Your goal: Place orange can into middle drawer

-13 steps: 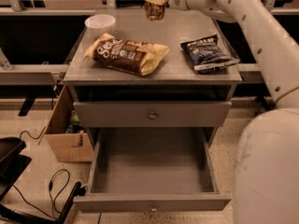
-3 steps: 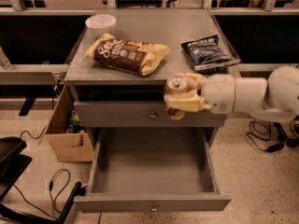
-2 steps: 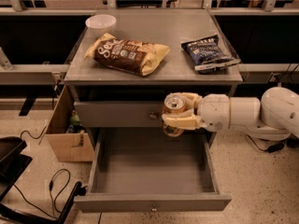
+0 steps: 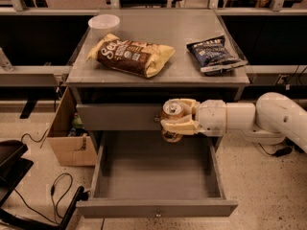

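Observation:
My gripper (image 4: pixel 175 117) is shut on the orange can (image 4: pixel 172 110), a small can with a silver top and orange-brown label. The can is upright between the cream fingers (image 4: pixel 180 126). It hangs in front of the closed top drawer front (image 4: pixel 117 117) and above the back of the open middle drawer (image 4: pixel 156 169). The middle drawer is pulled out and its grey inside is bare. My white arm reaches in from the right.
On the cabinet top (image 4: pixel 182 73) lie a brown and yellow chip bag (image 4: pixel 130 55), a dark blue chip bag (image 4: pixel 214 54) and a white bowl (image 4: pixel 104 22). A cardboard box (image 4: pixel 69 138) stands at the left of the cabinet. Cables lie on the floor at left.
The gripper with the can has come down from above the cabinet top to the front of the cabinet, lower over the open drawer.

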Motion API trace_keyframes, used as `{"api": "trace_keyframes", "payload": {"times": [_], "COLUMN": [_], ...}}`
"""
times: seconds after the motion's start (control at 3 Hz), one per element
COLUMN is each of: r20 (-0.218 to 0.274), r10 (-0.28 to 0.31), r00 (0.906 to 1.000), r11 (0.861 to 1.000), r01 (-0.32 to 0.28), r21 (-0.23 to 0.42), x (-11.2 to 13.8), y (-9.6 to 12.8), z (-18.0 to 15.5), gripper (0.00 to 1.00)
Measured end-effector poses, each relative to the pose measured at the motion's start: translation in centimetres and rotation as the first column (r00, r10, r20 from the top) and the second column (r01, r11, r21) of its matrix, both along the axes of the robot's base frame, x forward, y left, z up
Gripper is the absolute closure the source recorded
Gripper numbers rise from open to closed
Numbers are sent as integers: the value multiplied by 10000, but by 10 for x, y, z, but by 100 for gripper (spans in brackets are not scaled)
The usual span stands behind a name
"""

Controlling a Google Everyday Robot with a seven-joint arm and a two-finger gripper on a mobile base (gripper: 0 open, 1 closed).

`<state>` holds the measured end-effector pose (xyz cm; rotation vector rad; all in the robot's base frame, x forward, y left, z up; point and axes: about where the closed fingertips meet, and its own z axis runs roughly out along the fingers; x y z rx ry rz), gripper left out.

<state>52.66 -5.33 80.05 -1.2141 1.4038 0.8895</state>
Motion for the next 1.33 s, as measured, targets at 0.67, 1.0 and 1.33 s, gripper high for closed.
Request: {"api": "trace_keyframes", "payload": {"times": [0.67,1.0,1.33], "r20": [-383,26,101], "r10": [753,1155,1475], "r00": [9964,9933,9890], "r11": [9971,9933,9883], "r01": [-757,-1155,-1477], "r21": [-95,-77,368], "x": [19,30,41], "y": [57,84,110], "z": [-140,-196,-231], "gripper": [100,100,100]}}
